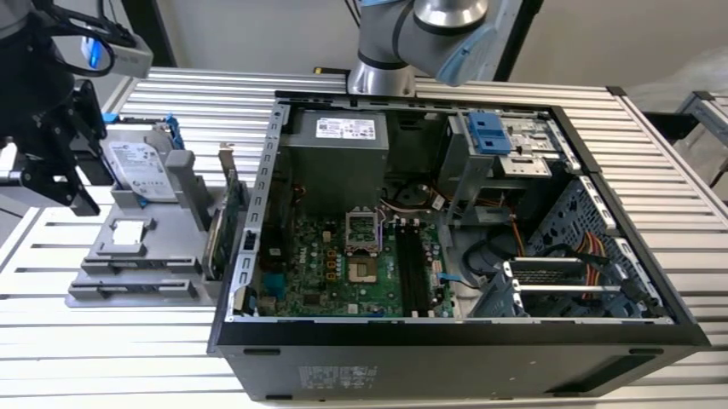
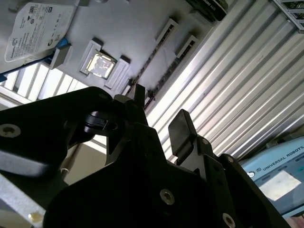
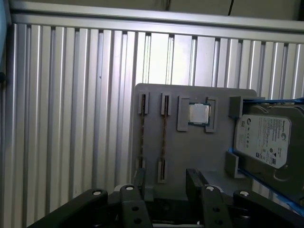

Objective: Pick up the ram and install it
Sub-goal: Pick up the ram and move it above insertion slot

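Gripper (image 3: 167,178), jaws apart, near edge-on ram (image 3: 164,135) in gray holder (image 3: 190,95) slot

Open computer case (image 1: 455,349) set on the desk (image 1: 660,136), parts holder (image 1: 114,281) placed beside it at the exterior view's left, hard drive (image 1: 142,166), processor (image 1: 129,230) and ram (image 3: 164,135) carried on the holder.

Table (image 1: 637,153): bare metal slats, ribbed, bright and smooth, throwing back glare. On it the holder (image 3: 199,97) reads as matt grey plastic. At the holder's edge, the hard drive (image 3: 266,137) shows dull silver metal under a white paper label, inside a blue plastic frame (image 3: 270,100). The processor chip (image 3: 198,114) has a shiny metal lid. The computer case (image 1: 455,358) is dark and matt. The gripper (image 3: 166,176) is matt black, with bright metal screw heads (image 3: 97,192).
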Robot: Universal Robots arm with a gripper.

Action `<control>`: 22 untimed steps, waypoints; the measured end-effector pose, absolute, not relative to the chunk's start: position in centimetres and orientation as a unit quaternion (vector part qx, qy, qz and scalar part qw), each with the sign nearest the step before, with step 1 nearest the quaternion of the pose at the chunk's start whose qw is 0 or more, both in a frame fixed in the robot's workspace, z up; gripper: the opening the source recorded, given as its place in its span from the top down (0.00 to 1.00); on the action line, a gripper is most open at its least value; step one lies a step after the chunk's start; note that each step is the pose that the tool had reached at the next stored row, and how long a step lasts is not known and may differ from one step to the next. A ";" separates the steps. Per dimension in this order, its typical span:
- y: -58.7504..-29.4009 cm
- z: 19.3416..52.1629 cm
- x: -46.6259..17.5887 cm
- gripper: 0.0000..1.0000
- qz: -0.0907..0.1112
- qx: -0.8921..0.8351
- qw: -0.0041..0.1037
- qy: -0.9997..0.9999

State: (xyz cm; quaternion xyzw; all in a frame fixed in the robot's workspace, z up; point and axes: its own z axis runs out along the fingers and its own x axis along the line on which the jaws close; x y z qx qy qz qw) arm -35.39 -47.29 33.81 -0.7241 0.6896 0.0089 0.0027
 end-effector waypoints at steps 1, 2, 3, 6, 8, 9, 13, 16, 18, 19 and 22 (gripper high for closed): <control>-47.3 33.8 -35.4 0.00 0.009 -0.724 0.003 0.690; -47.3 33.7 -35.4 0.00 0.009 -0.724 0.003 0.690; -47.3 33.7 -35.4 0.00 0.009 -0.724 0.003 0.690; -47.3 33.7 -35.4 0.00 0.009 -0.724 0.003 0.690; -47.3 33.6 -35.4 0.00 0.009 -0.724 0.003 0.690; -47.3 33.5 -35.4 0.00 0.009 -0.724 0.003 0.690; -47.3 33.2 -35.4 0.00 0.009 -0.724 0.003 0.690; -47.3 33.0 -35.4 0.00 0.009 -0.724 0.003 0.690; -47.3 32.8 -35.4 0.00 0.009 -0.724 0.003 0.690; -47.3 32.8 -35.4 0.00 0.009 -0.724 0.003 0.690; -47.3 32.6 -35.4 0.00 0.009 -0.724 0.003 0.690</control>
